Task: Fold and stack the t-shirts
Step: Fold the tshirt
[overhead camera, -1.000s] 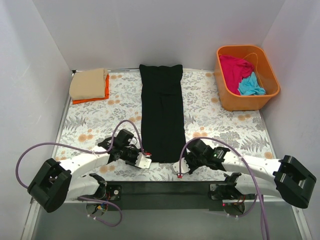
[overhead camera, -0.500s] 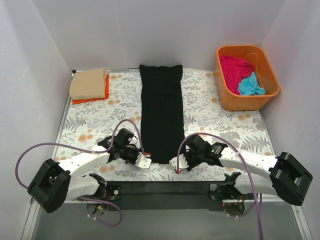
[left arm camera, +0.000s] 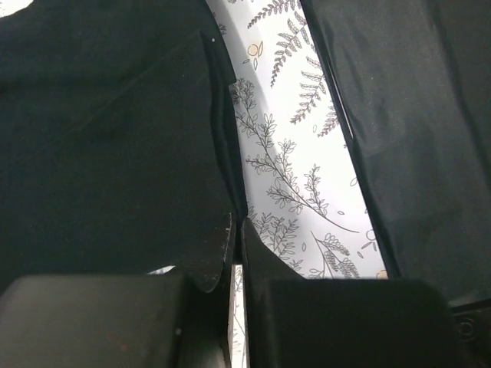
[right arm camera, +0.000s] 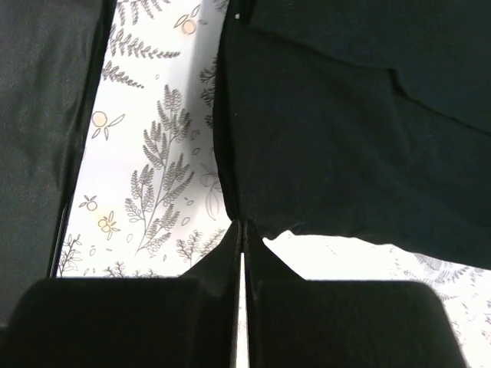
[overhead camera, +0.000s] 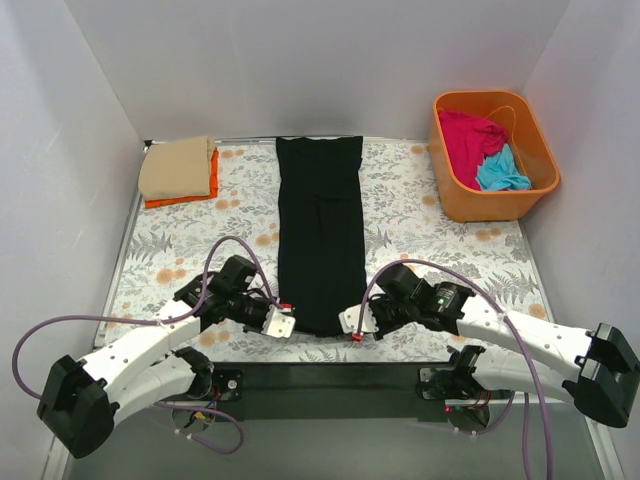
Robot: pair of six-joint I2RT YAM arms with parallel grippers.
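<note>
Now clamped shut on black t-shirt (overhead camera: 320,235) hem: left fingers (left arm camera: 209,259) at 7 o'clock, right fingers (right arm camera: 228,257) at 5 o'clock.

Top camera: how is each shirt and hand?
black shirt: folded long, hem lifted, rest lying flat.
tan shirt: folded, atop orange shirt.
orange shirt: underneath, mostly hidden.
pink shirt: crumpled in tub.
turquoise shirt: crumpled in tub.
left hand: shut on black shirt.
right hand: shut on black shirt.
</note>
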